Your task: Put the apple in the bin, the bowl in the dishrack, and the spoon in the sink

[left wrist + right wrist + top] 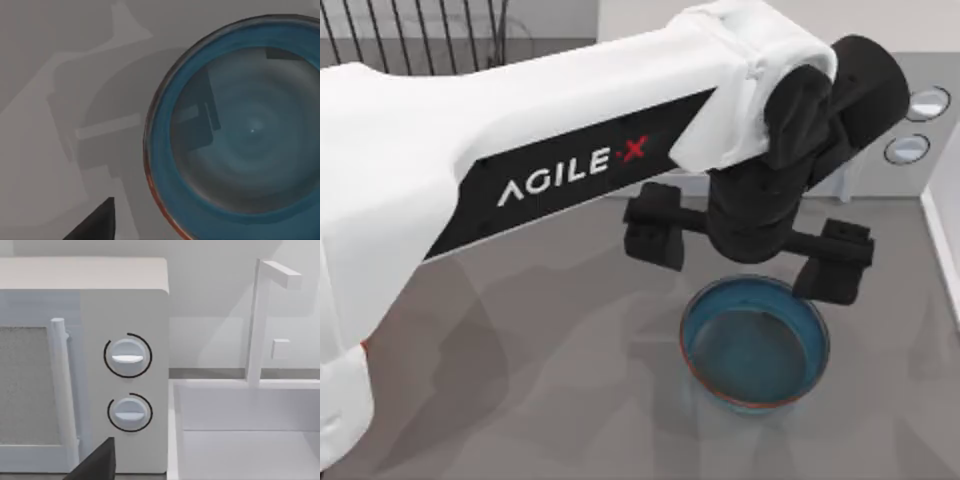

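Note:
The blue-teal bowl (755, 345) with its reddish-brown rim stands upright on the grey table, right of centre. My left gripper (745, 262) hangs just above the bowl's far rim, open wide, with one finger (655, 238) to the bowl's left and the other (835, 265) over its right rim. The left wrist view looks down into the empty bowl (240, 130), with one dark fingertip (95, 222) beside it. The black wire dishrack (420, 35) is at the back left. The white sink (240, 440) lies beside the microwave. The apple, the bin and the spoon are hidden or out of view.
A white microwave (125, 365) with two round knobs (918, 105) stands at the back right, left of the sink's faucet (257, 320). The sink's wall (942, 235) runs along the table's right side. One right fingertip (97, 460) points towards the microwave. The left arm (520, 150) crosses the table.

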Robot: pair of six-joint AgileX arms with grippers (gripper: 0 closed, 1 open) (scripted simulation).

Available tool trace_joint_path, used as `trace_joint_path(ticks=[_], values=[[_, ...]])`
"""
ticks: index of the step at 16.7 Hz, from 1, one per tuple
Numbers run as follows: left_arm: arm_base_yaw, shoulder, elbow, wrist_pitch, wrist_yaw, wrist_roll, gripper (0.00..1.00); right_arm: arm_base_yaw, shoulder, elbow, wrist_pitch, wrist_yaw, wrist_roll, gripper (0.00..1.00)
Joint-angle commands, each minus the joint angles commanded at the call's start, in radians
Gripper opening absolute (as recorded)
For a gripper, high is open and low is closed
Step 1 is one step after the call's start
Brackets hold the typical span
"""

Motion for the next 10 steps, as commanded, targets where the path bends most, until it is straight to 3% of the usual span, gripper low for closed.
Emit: trace_joint_path(ticks=[10], values=[[-0.128,0.394,0.631,-0.291,-0.021,-0.349,1.0,0.0,0.0,0.0,0.0,0.0,0.0,1.0]])
